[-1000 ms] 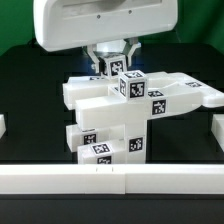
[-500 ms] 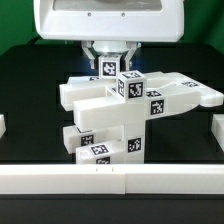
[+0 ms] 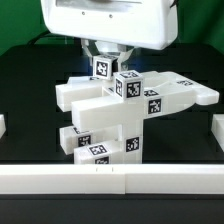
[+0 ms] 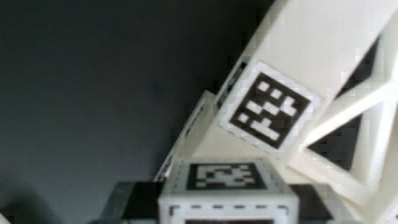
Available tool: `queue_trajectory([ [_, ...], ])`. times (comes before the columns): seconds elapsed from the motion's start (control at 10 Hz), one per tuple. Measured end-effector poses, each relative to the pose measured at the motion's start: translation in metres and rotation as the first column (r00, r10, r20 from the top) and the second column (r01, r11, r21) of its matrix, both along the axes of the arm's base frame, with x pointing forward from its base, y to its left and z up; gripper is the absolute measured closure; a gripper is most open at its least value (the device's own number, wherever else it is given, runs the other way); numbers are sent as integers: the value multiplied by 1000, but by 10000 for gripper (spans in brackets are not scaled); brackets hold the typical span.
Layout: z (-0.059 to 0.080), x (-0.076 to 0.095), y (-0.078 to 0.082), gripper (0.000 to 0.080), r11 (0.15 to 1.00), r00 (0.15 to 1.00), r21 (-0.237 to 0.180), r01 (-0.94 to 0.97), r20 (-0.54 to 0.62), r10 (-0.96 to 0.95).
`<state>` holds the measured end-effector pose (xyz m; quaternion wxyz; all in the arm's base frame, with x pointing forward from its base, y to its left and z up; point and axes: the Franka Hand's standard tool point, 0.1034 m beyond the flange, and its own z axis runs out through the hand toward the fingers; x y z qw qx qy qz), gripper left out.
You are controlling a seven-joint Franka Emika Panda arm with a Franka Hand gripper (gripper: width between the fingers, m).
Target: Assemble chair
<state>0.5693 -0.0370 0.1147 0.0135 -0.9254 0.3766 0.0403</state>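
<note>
The partly built chair [image 3: 120, 110] stands mid-table in the exterior view, a stack of matte white blocks and bars carrying black-and-white tags. My gripper [image 3: 103, 62] hangs over its upper back, shut on a small white tagged piece [image 3: 101, 68] that sits against the top of the chair next to a tagged cube [image 3: 129, 85]. In the wrist view the same piece [image 4: 222, 180] is pinched between my dark fingers [image 4: 141, 197], and a long slanted chair bar [image 4: 311, 70] with a tag runs away beyond it. Where the piece meets the chair is hidden.
A low white rail [image 3: 110, 180] runs along the front of the black table. Short white walls stand at the exterior view's left [image 3: 3, 125] and right [image 3: 214, 132]. The big white wrist housing [image 3: 110, 20] fills the top of the exterior view.
My gripper has turned with the small piece, whose tag now faces the exterior camera. The chair has shifted slightly to the exterior view's left.
</note>
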Motion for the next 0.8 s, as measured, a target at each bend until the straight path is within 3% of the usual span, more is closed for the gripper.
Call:
queue_trajectory([
  [0.3, 0, 1, 0, 517, 985, 985, -8, 170, -5, -170],
  [0.5, 0, 0, 0, 517, 988, 988, -7, 155, -5, -155],
  [0.6, 0, 0, 0, 314, 993, 993, -9, 116, -5, -117],
  [0.7, 1, 1, 1, 189, 998, 998, -19, 65, -5, -65],
  [0.8, 1, 1, 2, 189, 1000, 1000, -21, -8, -2, 8],
])
